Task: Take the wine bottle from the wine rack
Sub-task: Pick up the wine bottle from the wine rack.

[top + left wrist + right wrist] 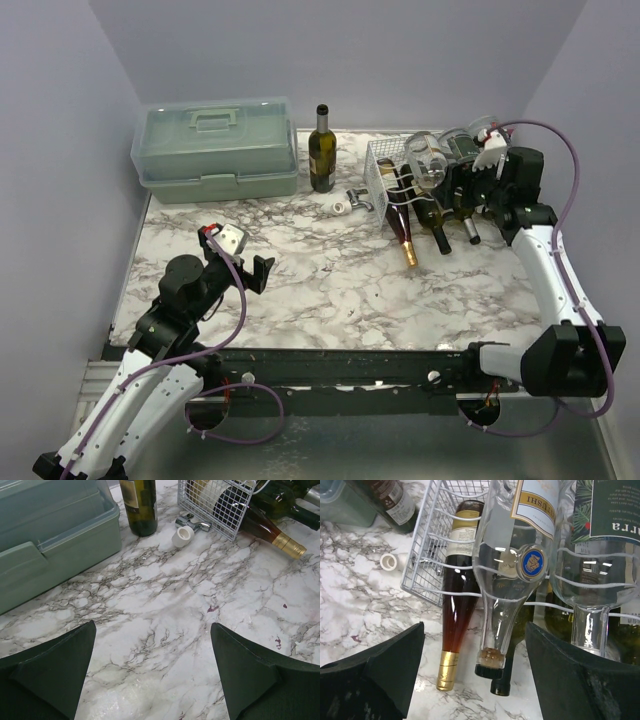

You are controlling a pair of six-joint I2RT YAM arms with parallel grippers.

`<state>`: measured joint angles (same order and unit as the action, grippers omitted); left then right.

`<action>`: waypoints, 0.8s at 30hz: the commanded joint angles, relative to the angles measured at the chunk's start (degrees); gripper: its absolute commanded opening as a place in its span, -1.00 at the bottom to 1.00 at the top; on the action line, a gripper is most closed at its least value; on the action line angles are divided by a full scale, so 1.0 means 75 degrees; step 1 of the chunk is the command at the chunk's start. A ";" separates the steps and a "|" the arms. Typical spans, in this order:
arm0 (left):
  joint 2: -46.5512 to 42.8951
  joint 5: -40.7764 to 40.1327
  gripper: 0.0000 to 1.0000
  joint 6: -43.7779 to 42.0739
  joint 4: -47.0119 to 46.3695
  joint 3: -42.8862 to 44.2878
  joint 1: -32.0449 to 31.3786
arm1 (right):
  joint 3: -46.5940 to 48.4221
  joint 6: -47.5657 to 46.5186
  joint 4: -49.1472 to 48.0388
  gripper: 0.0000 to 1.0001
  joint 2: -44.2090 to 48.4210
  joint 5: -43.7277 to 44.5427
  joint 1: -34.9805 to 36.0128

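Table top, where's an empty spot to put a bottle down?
The biggest bare patch of the table is the front middle, between the left gripper and the bottle necks sticking out of the wine rack. It's crowded at the back: toolbox, standing bottle, a small white cap and the rack.

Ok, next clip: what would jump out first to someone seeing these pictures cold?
The white wire rack at far right, crammed with bottles lying necks-out, among them a clear bottle and an amber bottle. The right gripper hangs open over those necks, gripping nothing. Far left sits a green toolbox with an upright dark bottle beside it, and the left gripper is open above the marble table.
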<state>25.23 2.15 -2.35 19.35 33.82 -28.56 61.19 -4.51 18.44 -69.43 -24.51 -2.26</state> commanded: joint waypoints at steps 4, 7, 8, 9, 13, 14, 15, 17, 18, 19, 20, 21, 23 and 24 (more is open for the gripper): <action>-0.0086 0.0154 0.97 0.0048 -0.0119 -0.0089 0.0046 | 0.0618 0.0203 0.0529 0.62 -0.0896 0.0563 -0.0033; -0.0080 0.0180 0.97 0.0044 -0.0120 -0.0086 0.0046 | 0.0618 0.0227 0.0591 0.61 -0.1145 0.0619 -0.0023; -0.0069 0.0196 0.97 0.0047 -0.0122 -0.0073 0.0046 | 0.0622 0.0218 0.0617 0.60 -0.1250 0.0643 -0.0016; -0.0065 0.0204 0.98 0.0047 -0.0128 -0.0073 0.0046 | 0.0631 0.0206 0.0635 0.59 -0.1330 0.0693 -0.0003; -0.0064 0.0196 0.97 0.0047 -0.0130 -0.0080 0.0040 | 0.0671 0.0180 0.0601 0.55 -0.1635 0.0855 0.0032; -0.0073 0.0193 0.97 0.0045 -0.0131 -0.0080 0.0046 | 0.0688 0.0180 0.0592 0.54 -0.1700 0.0872 0.0041; -0.0072 0.0182 0.97 0.0045 -0.0131 -0.0086 0.0046 | 0.0718 0.0180 0.0602 0.54 -0.1770 0.0893 0.0058; -0.0082 0.0182 0.97 0.0044 -0.0125 -0.0081 0.0046 | 0.0785 0.0180 0.0609 0.49 -0.1911 0.0936 0.0099; -0.0067 0.0194 0.97 0.0047 -0.0131 -0.0081 0.0046 | 0.0829 0.0174 0.0629 0.48 -0.1980 0.0951 0.0120; -0.0065 0.0193 0.97 0.0053 -0.0124 -0.0079 0.0046 | 0.0862 0.0180 0.0655 0.47 -0.2061 0.0981 0.0153; -0.0070 0.0193 0.97 0.0051 -0.0129 -0.0077 0.0046 | 0.0905 0.0191 0.0685 0.47 -0.2120 0.1020 0.0181; -0.0080 0.0188 0.97 0.0045 -0.0129 -0.0078 0.0046 | 0.0944 0.0212 0.0704 0.47 -0.2186 0.1027 0.0206; -0.0092 0.0182 0.97 0.0045 -0.0130 -0.0080 0.0046 | 0.0971 0.0238 0.0683 0.41 -0.2275 0.1045 0.0250; -0.0095 0.0174 0.97 0.0050 -0.0130 -0.0074 0.0046 | 0.0992 0.0256 0.0682 0.41 -0.2316 0.1070 0.0275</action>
<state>25.21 2.17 -2.35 19.35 33.82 -28.56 66.61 -3.05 22.81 -85.47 -18.41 -1.04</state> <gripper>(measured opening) 0.987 0.714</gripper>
